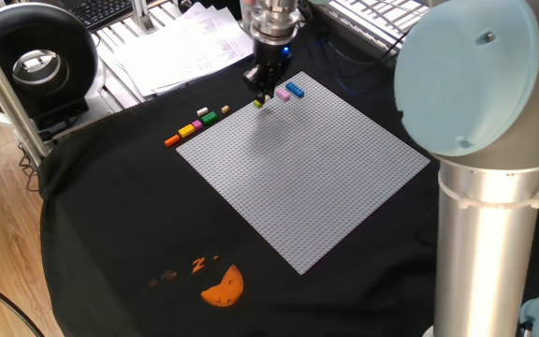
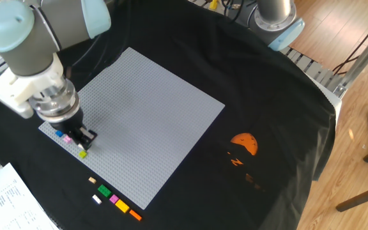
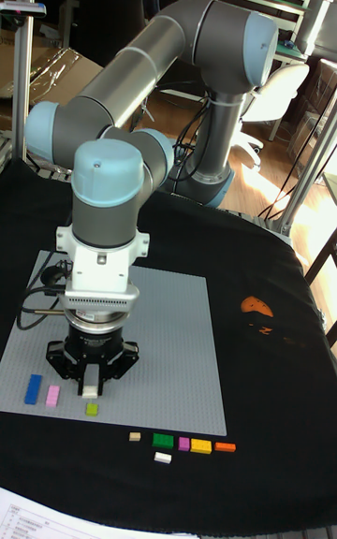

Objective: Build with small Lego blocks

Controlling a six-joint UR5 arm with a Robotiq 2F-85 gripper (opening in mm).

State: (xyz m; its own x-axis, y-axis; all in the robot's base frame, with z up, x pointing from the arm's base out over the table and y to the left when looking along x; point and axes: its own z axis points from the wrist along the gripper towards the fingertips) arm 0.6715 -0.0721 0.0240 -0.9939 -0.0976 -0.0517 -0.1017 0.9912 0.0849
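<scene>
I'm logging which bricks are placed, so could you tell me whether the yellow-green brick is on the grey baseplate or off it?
On it: the yellow-green brick sits on the grey baseplate near its edge, just below the pincer, beside the pink brick.

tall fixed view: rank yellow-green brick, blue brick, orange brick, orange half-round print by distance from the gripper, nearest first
From the gripper:
1. Yellow-green brick, on the baseplate just below the fingertips.
2. Blue brick, on the baseplate toward its left edge.
3. Orange brick, right end of the row on the cloth.
4. Orange half-round print, far right on the cloth.
</scene>
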